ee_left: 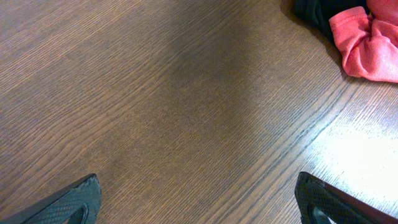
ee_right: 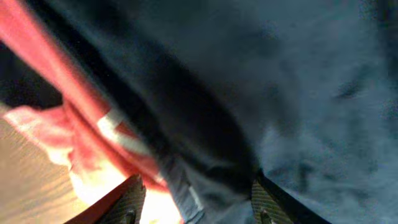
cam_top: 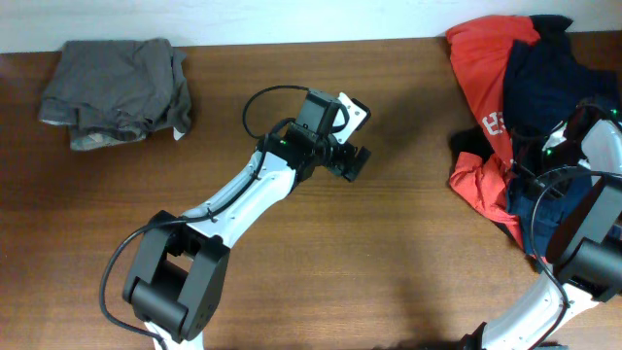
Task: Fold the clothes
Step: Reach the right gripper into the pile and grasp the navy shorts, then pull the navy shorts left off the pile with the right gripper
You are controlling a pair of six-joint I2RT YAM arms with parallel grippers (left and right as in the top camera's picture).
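Clothes (cam_top: 505,92) are heaped at the far right corner of the desk (cam_top: 389,262): a red jersey (cam_top: 481,58) with white lettering is spread underneath, navy shorts (cam_top: 544,83) are bunched on top of it, and a black garment (cam_top: 468,141) is seen poking out at the heap's left edge. A grey-brown garment (cam_top: 117,92) is laid by itself, already bundled flat, at the far left corner, well apart from the rest. The heap is stretched roughly from the far edge toward the near side, along the right rim of the desk; the shorts themselves are so crumpled that no long axis can be made out. The right pincer (ee_right: 199,200) is buried in this heap: in the right wrist view its two fingers are seen standing partly apart with navy cloth bulging down between them and a strip of red and white just to the left, yet whether the cloth is pinched or merely draped there cannot be told. The left pincer (cam_top: 352,161) is held wide apart and empty over bare wood near the middle of the desk, and the heap lies well to its right. The right arm is judged the nearer, and the coming move is judged to turn on the shorts being drawn leftward onto the open wood between the arms.
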